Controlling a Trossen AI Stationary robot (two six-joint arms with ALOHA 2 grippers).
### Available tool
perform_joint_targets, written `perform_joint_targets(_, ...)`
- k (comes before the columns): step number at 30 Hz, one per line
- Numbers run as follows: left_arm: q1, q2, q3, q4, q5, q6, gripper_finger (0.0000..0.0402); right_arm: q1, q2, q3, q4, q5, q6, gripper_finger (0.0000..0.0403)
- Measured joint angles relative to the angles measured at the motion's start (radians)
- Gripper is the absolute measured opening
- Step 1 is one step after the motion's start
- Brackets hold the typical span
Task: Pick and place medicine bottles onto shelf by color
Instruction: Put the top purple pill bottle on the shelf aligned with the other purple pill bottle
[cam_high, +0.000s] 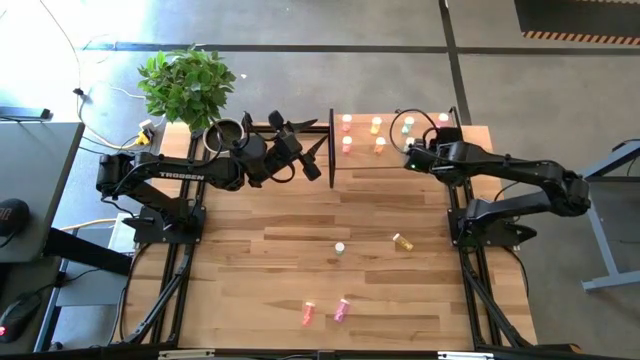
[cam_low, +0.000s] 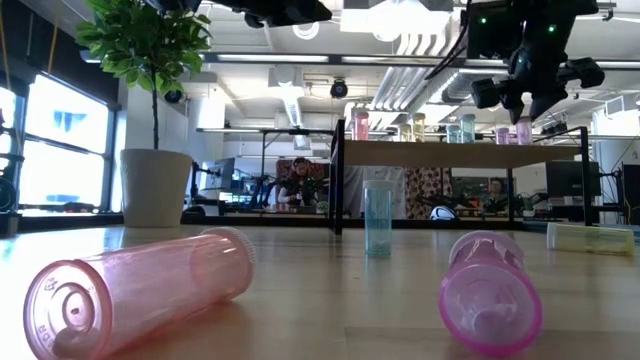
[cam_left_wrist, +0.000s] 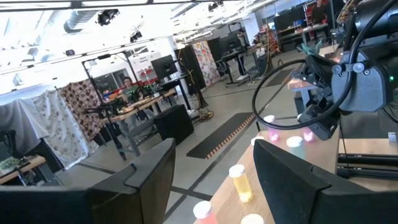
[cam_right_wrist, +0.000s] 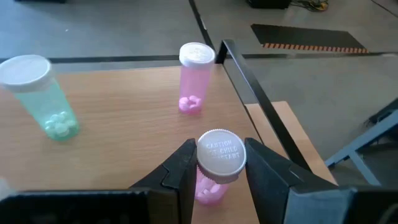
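The shelf (cam_high: 362, 140) stands at the table's far side, with several medicine bottles upright on its light-wood board. My right gripper (cam_right_wrist: 219, 168) hovers over the board's right end, shut on a magenta bottle (cam_right_wrist: 214, 165). On the board beyond it stand another magenta bottle (cam_right_wrist: 196, 78) and a pale green one (cam_right_wrist: 43, 96). My left gripper (cam_high: 318, 160) hangs open and empty by the shelf's left post. On the table, a pale bottle (cam_high: 340, 247) stands upright, while a yellow bottle (cam_high: 403, 242), a red-pink one (cam_high: 308, 313) and a magenta one (cam_high: 341, 309) lie on their sides. My right gripper pinches the magenta bottle between its two fingers at the white cap (cam_right_wrist: 219, 152) and the neck just under it. The fingers slant down from above. The bottle stays upright, its body below the fingers; whether its base touches the board, I cannot tell.
A potted plant (cam_high: 187, 85) in a grey pot (cam_high: 225, 135) stands at the far left corner, close behind my left arm. The shelf's black frame rail (cam_right_wrist: 249, 81) runs beside the held bottle. The table's middle is bare wood between the loose bottles.
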Motion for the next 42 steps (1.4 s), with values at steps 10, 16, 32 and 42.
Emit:
perform_joint_targets(10,0.000,0.000,0.000,0.000,0.000,0.000,0.0209,0.000,0.000,0.000,0.013,-0.002,0.011,0.0111)
perform_joint_targets(16,0.000,0.000,0.000,0.000,0.000,0.000,0.0209,0.000,0.001,-0.002,0.026,0.007,0.011,0.0117)
perform_joint_targets(32,0.000,0.000,0.000,0.000,0.000,-0.001,0.0209,0.000,0.002,-0.003,0.025,-0.050,0.011,0.0143)
perform_joint_targets(42,0.000,0.000,0.000,0.000,0.000,-0.001,0.0209,0.000,-0.001,-0.003,0.020,-0.054,0.011,0.0171)
